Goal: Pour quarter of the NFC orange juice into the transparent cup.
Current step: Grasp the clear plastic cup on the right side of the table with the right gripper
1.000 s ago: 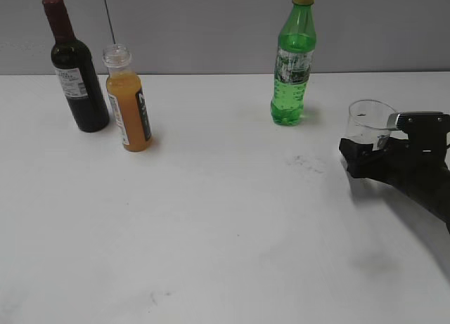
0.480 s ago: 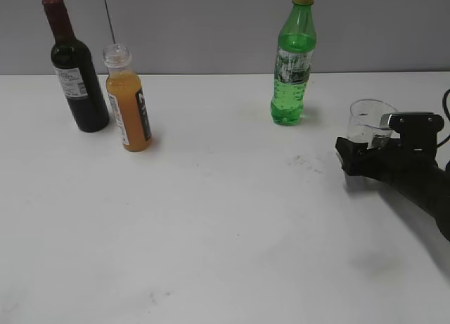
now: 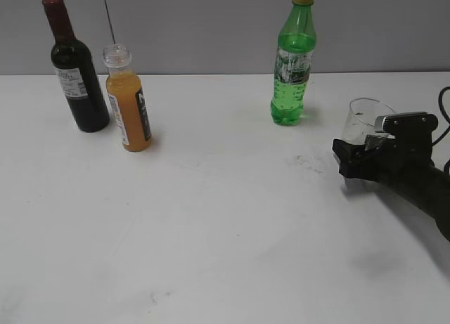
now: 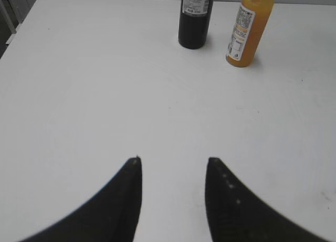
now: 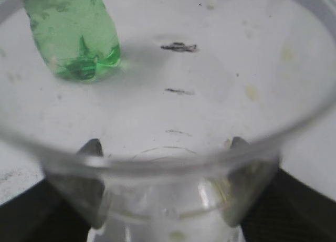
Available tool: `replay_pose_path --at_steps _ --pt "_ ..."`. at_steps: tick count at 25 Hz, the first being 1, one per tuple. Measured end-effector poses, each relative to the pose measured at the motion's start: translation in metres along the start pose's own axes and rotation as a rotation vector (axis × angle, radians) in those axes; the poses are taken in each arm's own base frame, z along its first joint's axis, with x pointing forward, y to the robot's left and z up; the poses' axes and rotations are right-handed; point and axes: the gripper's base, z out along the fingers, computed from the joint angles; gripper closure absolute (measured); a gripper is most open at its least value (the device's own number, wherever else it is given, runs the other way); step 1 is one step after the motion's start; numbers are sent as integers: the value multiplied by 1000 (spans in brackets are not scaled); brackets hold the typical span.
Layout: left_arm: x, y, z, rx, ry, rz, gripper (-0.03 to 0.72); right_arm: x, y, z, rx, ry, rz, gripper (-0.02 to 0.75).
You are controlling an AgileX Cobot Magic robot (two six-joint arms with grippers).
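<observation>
Right wrist view showed my right gripper [image 5: 163, 192] with jaws pinching the transparent cup [image 3: 363, 120] at the bench's right side. Left gripper [image 4: 172, 192] hung spread, empty. NFC orange juice [image 3: 129, 102] stood far left; I judged the cup should travel level, slowly.

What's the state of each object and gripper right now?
NFC orange juice: upright, uncapped, mostly full, untouched.
transparent cup: empty, gripped, tilted slightly.
right gripper: shut on the cup.
left gripper: open, empty, short of the bottles.
wine bottle: upright, sealed.
green bottle: upright, capped.
</observation>
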Motion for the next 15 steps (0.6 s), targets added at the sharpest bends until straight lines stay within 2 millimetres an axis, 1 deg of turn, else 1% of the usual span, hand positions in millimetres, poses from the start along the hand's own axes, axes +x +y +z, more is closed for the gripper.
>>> replay_pose_path --at_steps 11,15 --pt "0 0 0 0 0 0 374 -1 0 0 -2 -3 -66 198" --pt "0 0 0 0 0 0 374 -9 7 -1 -83 -27 -109 198"
